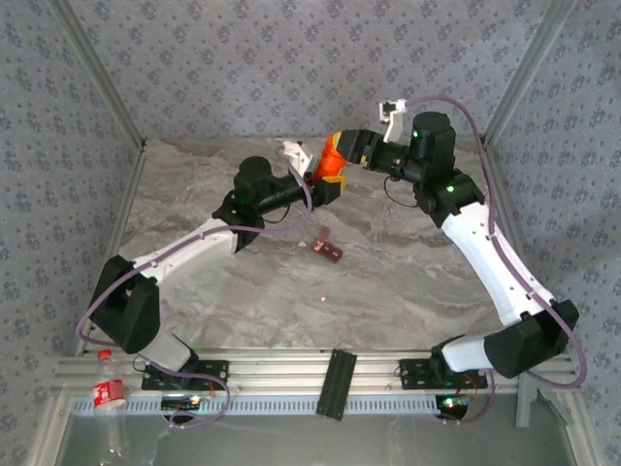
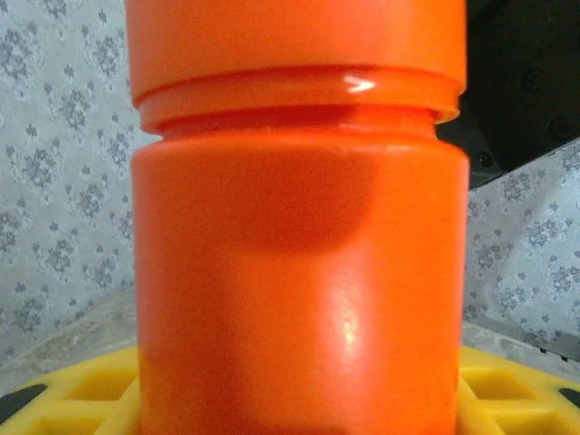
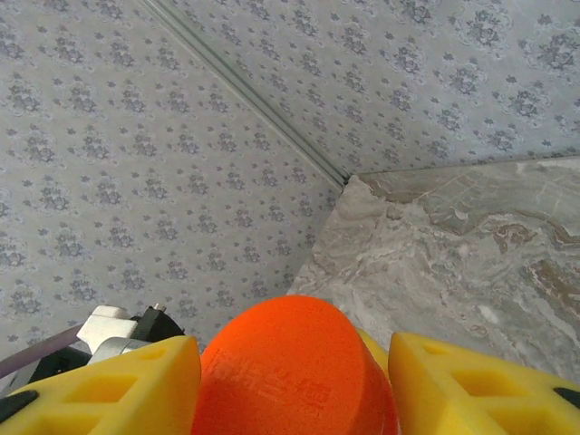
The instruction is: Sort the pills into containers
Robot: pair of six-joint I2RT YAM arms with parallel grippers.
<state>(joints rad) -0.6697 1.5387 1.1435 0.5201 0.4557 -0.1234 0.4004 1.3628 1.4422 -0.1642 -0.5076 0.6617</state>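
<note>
Top external: black bracket lies nearer than containers.

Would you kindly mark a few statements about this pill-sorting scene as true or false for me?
1. The left pincer holds the orange bottle. True.
2. The bottle's cap is off. False: the cap is on, between the fingers of the right pincer.
3. The containers lie on the table, apart from both pincers. True.
4. A red-labelled clear bottle sits by the far wall. False: the clear bottle sits at the near edge, beside the left arm's base.
</note>
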